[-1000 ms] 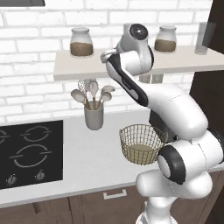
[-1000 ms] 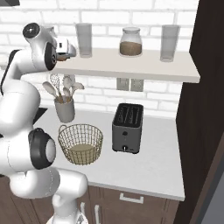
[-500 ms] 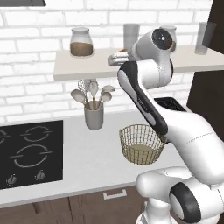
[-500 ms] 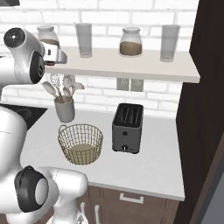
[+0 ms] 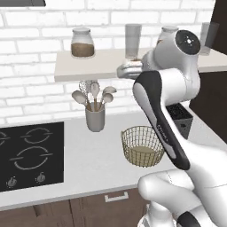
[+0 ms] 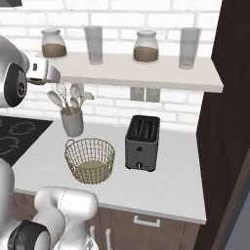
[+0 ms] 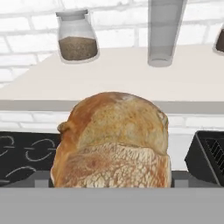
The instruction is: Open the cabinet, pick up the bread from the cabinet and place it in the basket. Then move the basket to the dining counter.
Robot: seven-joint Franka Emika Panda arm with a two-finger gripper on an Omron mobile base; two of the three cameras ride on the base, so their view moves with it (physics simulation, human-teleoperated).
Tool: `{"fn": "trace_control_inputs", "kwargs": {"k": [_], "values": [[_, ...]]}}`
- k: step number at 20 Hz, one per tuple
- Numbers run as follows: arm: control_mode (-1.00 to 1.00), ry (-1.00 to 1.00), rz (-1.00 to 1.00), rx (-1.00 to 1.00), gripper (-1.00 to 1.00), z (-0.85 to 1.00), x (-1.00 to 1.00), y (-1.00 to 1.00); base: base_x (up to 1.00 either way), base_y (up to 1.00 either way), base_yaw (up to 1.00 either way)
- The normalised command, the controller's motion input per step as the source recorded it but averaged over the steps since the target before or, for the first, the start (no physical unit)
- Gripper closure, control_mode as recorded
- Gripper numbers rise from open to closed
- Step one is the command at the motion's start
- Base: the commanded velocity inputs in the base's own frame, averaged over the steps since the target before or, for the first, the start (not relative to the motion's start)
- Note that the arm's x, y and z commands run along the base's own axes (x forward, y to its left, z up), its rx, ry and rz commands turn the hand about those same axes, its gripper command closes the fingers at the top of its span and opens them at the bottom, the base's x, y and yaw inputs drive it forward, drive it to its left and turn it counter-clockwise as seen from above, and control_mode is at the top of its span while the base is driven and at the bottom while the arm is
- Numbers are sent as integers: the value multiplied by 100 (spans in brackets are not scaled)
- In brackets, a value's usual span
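Observation:
The bread [image 7: 113,142], a golden-brown crusty roll, sits right at the camera in the hand view and hides both fingertips. My gripper [image 5: 126,70] hangs high in front of the wall shelf, over the counter, shut on the bread; from the other side the gripper [image 6: 45,73] is at the shelf's left end. The wire-mesh basket [image 5: 132,146] stands on the counter below the hand and slightly right, holding nothing; the basket [image 6: 77,157] sits left of the toaster. The dining counter is out of view.
A grey utensil cup [image 5: 95,119] stands behind the basket and a black toaster [image 6: 142,142] to its right. The shelf [image 6: 146,71] holds glass jars [image 5: 82,43] and tall glasses [image 6: 93,44]. A black cooktop [image 5: 29,155] lies left; a dark wood tall unit [image 6: 229,122] rises at right.
The arm's upper joints have swung right across the left base view. The hand with the bread stayed in front of the shelf and dropped slightly. The basket has not moved.

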Motion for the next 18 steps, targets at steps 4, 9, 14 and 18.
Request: {"fn": "trace_control_inputs", "kwargs": {"k": [4,9,14,18], "values": [[-100,0,-4,4,100,-88,-100,-21,0,0,0],[-100,0,0,0,100,-100,-84,-23,0,0,0],[-100,4,0,1,100,-57,-3,-81,0,0,0],[-100,18,-4,0,100,-92,19,-7,0,0,0]]}}
